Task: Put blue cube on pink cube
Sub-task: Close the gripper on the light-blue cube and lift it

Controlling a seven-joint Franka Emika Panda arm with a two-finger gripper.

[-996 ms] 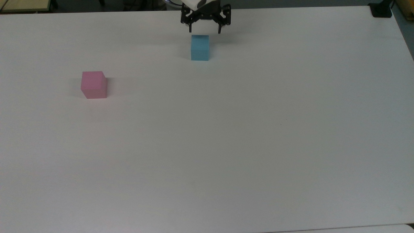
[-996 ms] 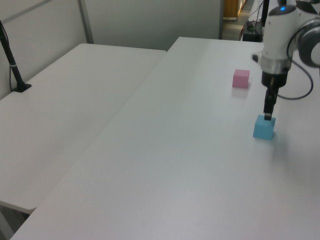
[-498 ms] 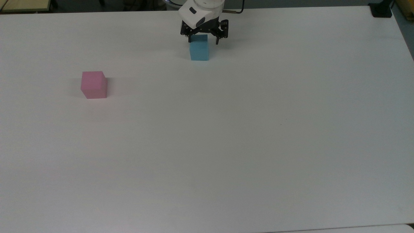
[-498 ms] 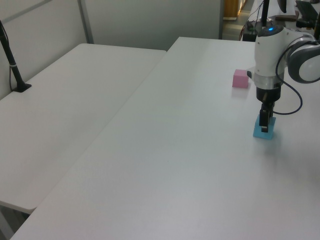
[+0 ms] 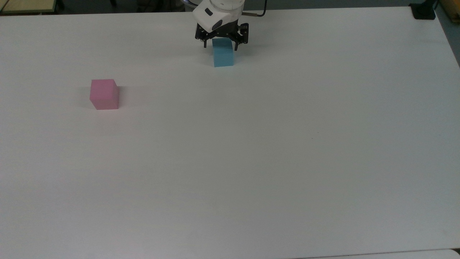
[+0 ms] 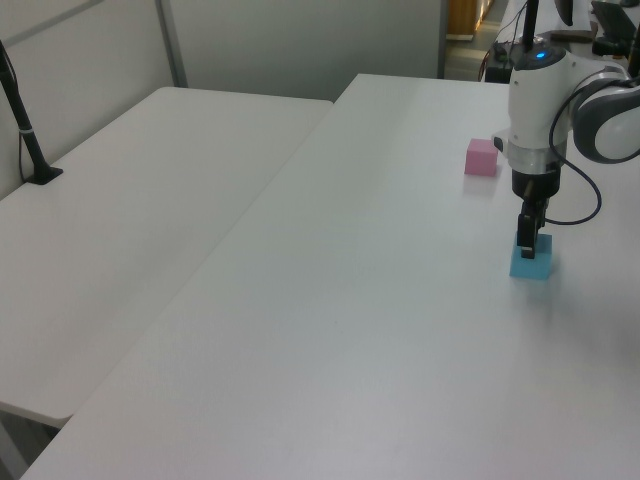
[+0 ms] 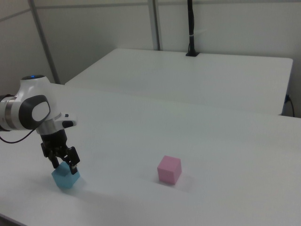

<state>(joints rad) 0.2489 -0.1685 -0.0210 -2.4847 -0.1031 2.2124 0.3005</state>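
Observation:
The blue cube point(image 5: 223, 59) rests on the white table point(image 5: 230, 162) near the far edge in the top view. My gripper point(image 5: 220, 46) is lowered over it and open, one finger on each side of the cube's upper part; the top of the cube is partly hidden by the gripper. In the left view the gripper point(image 6: 527, 245) stands upright in front of the blue cube point(image 6: 533, 266). In the right view the gripper point(image 7: 65, 165) straddles the blue cube point(image 7: 65, 180). The pink cube point(image 5: 104, 94) sits alone toward the top view's left, well apart; it also appears as the pink cube point(image 6: 481, 157) and the pink cube point(image 7: 169, 169).
A second white table point(image 6: 150, 190) adjoins on the left view's left, with a black post point(image 6: 25, 130) mounted on it. A black block point(image 5: 423, 12) sits at the top view's far right corner. A cable point(image 6: 585, 205) loops beside the wrist.
The gripper came down from above the blue cube until its fingers straddle it. The cube shifted slightly to the top view's right. The pink cube stayed put.

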